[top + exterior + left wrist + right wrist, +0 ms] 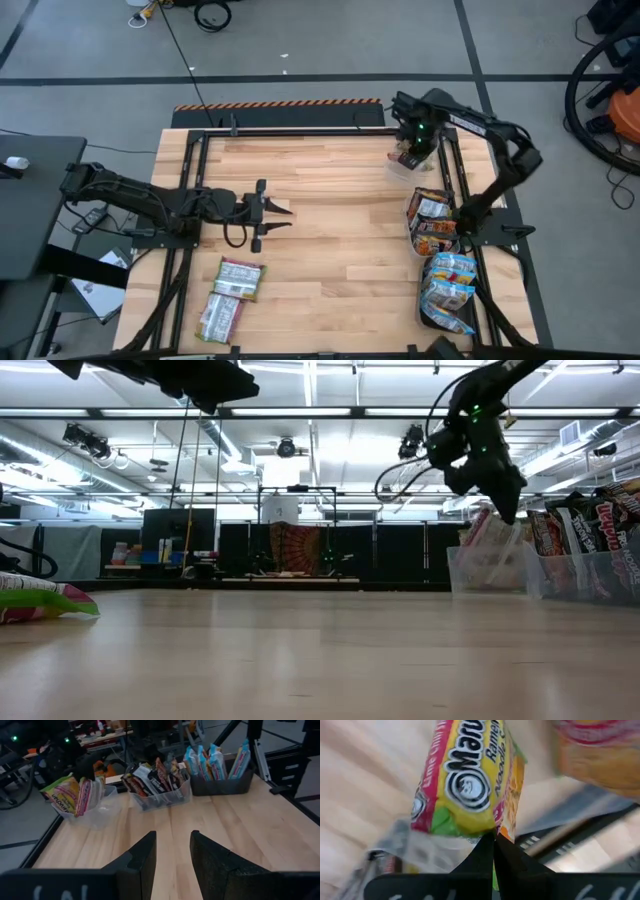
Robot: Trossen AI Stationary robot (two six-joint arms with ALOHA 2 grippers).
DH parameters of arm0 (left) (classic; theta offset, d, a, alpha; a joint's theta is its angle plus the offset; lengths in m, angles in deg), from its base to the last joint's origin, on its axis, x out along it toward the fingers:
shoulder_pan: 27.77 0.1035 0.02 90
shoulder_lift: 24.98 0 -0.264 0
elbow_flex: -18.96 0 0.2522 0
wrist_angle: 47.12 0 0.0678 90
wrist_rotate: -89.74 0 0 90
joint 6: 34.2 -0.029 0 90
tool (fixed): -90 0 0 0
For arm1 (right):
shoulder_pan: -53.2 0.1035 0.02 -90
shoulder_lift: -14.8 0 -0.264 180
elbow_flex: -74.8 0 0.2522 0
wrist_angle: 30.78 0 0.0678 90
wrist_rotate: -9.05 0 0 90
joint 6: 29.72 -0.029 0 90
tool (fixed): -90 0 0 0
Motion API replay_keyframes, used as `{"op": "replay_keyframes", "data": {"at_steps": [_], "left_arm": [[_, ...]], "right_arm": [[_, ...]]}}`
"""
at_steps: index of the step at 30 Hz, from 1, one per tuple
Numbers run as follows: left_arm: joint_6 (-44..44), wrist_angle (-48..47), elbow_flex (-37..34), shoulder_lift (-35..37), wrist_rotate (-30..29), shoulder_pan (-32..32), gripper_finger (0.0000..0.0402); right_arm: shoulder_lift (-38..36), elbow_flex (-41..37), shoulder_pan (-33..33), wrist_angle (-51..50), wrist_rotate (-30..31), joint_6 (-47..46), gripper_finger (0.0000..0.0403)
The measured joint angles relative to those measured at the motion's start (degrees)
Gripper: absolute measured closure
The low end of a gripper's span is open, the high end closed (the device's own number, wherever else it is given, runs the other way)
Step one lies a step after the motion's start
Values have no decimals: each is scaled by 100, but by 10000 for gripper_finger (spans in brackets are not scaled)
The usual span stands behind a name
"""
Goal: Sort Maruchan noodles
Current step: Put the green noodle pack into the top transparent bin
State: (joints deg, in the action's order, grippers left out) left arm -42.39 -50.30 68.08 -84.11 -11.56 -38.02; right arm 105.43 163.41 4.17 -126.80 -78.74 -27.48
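The middle of the worktop point(330, 220) is left bare, so free passage is offered there. The right edge is blocked by three trays point(437, 222) in a row, filled with upright snack packets point(447, 283). The far tray is occupied by the right tool point(412, 152), closed on a yellow packet point(470, 780). Two green packets point(232, 290) lie near the front left. The left tool point(283, 216), fingers parted, hangs above the left-centre.

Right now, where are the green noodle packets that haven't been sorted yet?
In the high view, two green packets lie flat at the table's near left corner, just in front of the open left gripper, far from the trays along the right edge.
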Motion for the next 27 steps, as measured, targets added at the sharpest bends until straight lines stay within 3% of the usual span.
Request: {"op": "replay_keyframes", "data": {"at_steps": [5, 13, 20, 27], "left_arm": [[26, -120, 0, 0, 1, -2, 276], [-22, -366, 0, -4, -138, 98, 276], [-55, -392, 0, -4, -158, 240, 276], [-60, -654, 0, -4, -157, 346, 276]], "right_arm": [[553, 716, -110, -824, 180, 32, 395], [836, 1025, -281, -752, 304, 408, 395], [1107, 1023, -621, -122, 1026, 546, 385], [883, 1023, -632, 498, 1637, 886, 338]]}}
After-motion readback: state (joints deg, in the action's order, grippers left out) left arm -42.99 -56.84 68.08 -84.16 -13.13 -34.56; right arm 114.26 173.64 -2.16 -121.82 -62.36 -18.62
